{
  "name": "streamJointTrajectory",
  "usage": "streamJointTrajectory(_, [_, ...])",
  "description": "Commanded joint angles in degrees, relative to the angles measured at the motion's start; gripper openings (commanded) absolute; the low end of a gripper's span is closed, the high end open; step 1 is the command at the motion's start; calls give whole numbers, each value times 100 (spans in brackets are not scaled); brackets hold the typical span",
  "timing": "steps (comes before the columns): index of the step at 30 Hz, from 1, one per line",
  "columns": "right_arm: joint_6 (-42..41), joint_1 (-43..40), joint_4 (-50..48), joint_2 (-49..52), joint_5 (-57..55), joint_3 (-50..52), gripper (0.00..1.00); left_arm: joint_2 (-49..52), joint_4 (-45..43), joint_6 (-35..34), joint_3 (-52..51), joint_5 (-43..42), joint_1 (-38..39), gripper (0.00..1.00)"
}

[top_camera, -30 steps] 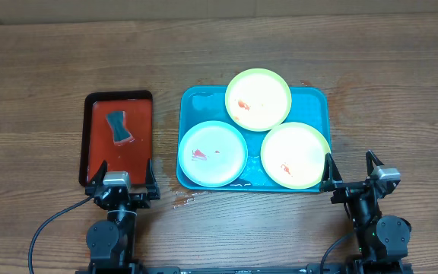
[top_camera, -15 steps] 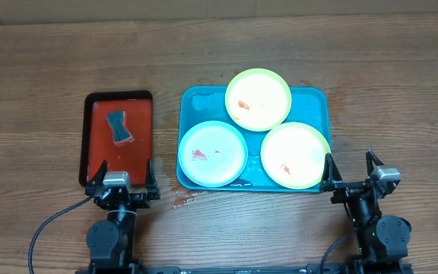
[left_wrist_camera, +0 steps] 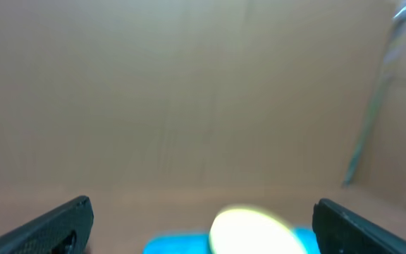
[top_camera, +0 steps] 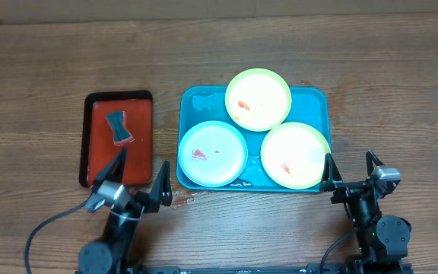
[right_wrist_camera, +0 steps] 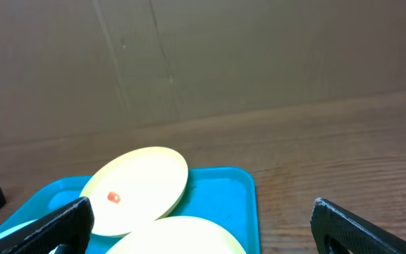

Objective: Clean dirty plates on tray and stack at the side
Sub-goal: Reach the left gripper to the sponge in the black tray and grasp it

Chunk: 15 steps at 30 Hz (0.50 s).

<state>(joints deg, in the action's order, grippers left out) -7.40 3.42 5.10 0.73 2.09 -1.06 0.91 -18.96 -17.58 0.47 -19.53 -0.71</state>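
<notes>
Tools both spread wide, holding nothing: left tool [top_camera: 141,169] tilted over near edge of red tray [top_camera: 97,144], right tool [top_camera: 348,164] at near right corner of tray [top_camera: 196,103]. Three plates lying in tray, mid-bench [top_camera: 44,68], close-packed. Blue-rimmed plate [top_camera: 212,154] front left; yellow-green plates back centre [top_camera: 258,99], overhanging far rim, and front right [top_camera: 295,154]. Red smears on all three. Dark sponge [top_camera: 119,127] in red tray.

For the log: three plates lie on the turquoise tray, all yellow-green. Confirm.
Only the back plate and right plate are yellow-green; the left plate is whitish with a blue rim, all on the tray, per the overhead view.
</notes>
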Motion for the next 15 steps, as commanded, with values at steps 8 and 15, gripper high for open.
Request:
streamJointTrajectory(8, [15,22,-35,-57,-57,59,100,356,409,313,1519,-186,35,100])
streamJointTrajectory(15, [15,22,-37,-57,-57,59,100,2680,3807,1235,4599,57,33,100])
